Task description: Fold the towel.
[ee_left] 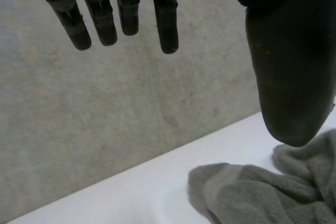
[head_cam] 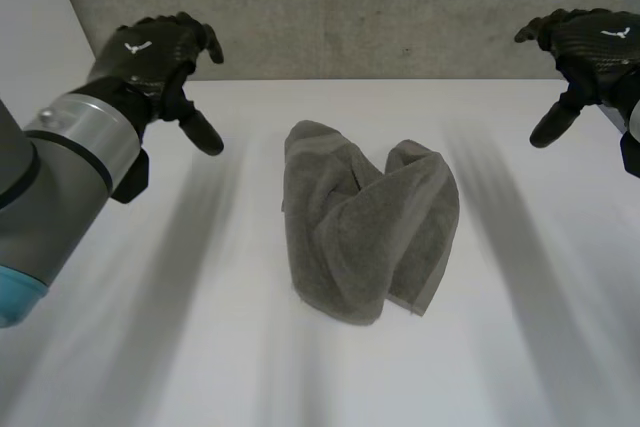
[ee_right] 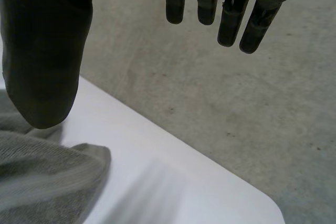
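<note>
A grey towel (head_cam: 365, 222) lies crumpled in a loose bundle on the middle of the white table (head_cam: 200, 347). My left hand (head_cam: 160, 52) hovers above the table's far left, well clear of the towel, open with relaxed fingers and nothing in it. My right hand (head_cam: 585, 47) hangs at the far right, open too and holding nothing. In the left wrist view the straight fingers (ee_left: 165, 19) and the thumb (ee_left: 289, 77) stand apart above the towel's edge (ee_left: 262, 192). Past the thumb (ee_right: 44, 61) in the right wrist view a towel fold (ee_right: 47, 182) shows.
A grey concrete floor (head_cam: 380, 7) lies beyond the table's far edge. The table's far right corner (ee_right: 262, 203) shows in the right wrist view. White table surface surrounds the towel on all sides.
</note>
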Action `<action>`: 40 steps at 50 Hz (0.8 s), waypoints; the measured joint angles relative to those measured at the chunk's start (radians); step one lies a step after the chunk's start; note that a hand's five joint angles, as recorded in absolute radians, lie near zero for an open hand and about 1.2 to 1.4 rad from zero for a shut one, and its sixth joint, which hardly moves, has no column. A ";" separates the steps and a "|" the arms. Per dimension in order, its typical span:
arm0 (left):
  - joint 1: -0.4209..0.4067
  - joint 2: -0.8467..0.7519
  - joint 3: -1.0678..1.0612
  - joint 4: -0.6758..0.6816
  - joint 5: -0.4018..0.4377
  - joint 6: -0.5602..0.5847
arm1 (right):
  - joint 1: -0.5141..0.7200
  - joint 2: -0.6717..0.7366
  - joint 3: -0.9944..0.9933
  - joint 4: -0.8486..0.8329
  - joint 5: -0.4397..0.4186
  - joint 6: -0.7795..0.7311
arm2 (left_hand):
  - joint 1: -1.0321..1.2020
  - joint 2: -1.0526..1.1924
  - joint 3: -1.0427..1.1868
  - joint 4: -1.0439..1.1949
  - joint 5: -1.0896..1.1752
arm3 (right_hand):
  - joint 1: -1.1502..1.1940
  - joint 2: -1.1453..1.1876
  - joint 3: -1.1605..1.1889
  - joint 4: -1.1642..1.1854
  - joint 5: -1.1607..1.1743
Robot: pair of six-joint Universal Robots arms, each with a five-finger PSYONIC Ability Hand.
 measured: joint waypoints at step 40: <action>-0.059 -0.522 -0.007 0.278 0.164 0.232 | 0.182 0.290 0.479 -0.404 -0.091 -0.101 | 0.000 0.000 0.000 0.000 0.000 | 0.296 0.277 0.288 0.281 0.306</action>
